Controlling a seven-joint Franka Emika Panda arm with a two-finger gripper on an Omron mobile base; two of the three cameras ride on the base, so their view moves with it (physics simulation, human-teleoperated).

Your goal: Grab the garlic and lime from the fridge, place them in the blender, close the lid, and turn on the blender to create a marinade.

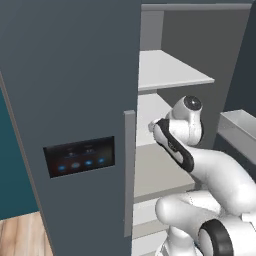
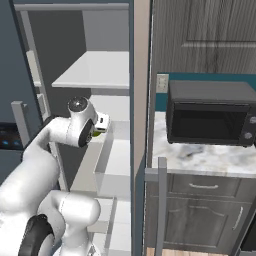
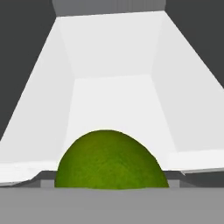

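The fridge (image 1: 75, 75) stands open, and my arm reaches in over its pale middle shelf (image 1: 160, 170). The lime (image 3: 111, 162), round and yellow-green, sits very close at the bottom of the hand view; a sliver of lime (image 2: 94, 133) peeks out under the hand. My gripper (image 2: 101, 125) sits around it, with a grey fingertip (image 3: 41, 178) pressed against each side of the fruit, above a white shelf tray (image 3: 113, 100). The garlic, the blender and the lid are out of view.
The fridge door's long handle (image 1: 129, 170) and dark panel (image 1: 80, 157) are left of the arm. An upper shelf (image 1: 170, 70) hangs above the hand. A door bin (image 1: 240, 125) juts out at the right. A microwave (image 2: 210, 112) stands on the marble counter (image 2: 200, 155).
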